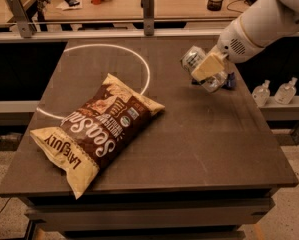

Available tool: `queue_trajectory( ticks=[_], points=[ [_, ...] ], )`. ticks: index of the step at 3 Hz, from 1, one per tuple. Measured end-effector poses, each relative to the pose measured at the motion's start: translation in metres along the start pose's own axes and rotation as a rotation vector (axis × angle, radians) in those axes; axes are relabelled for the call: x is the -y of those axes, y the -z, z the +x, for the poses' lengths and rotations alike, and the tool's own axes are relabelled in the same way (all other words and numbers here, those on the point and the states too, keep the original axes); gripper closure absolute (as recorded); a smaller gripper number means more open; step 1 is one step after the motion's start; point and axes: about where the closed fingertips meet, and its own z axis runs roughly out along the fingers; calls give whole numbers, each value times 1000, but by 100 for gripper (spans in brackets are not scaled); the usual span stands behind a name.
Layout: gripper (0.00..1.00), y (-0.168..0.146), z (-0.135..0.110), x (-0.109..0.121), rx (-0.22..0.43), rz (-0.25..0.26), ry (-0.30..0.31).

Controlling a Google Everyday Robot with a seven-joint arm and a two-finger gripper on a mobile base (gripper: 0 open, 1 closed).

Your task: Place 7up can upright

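The 7up can [192, 58], silvery with green marks, is held tilted just above the dark table [199, 134] near its right back part. My gripper [205, 70] is shut on the can's middle, with a tan finger pad [209, 66] across its front. The can's one end points up and left, and the other end shows below the pad. The white arm reaches in from the upper right.
A big brown-and-yellow chip bag [96, 129] lies on the table's left half, over a white painted circle [139, 59]. A dark-blue wrapper [230, 81] lies behind the gripper near the right edge. Two small bottles [274, 91] stand on a ledge to the right.
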Motion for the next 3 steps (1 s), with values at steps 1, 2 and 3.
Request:
queue_trajectory(
  ticks=[1, 2, 3],
  points=[
    [100, 20, -1, -13, 221, -48, 27],
    [100, 56, 17, -33, 385, -109, -6],
    [100, 91, 39, -54, 526, -140, -54]
  ],
)
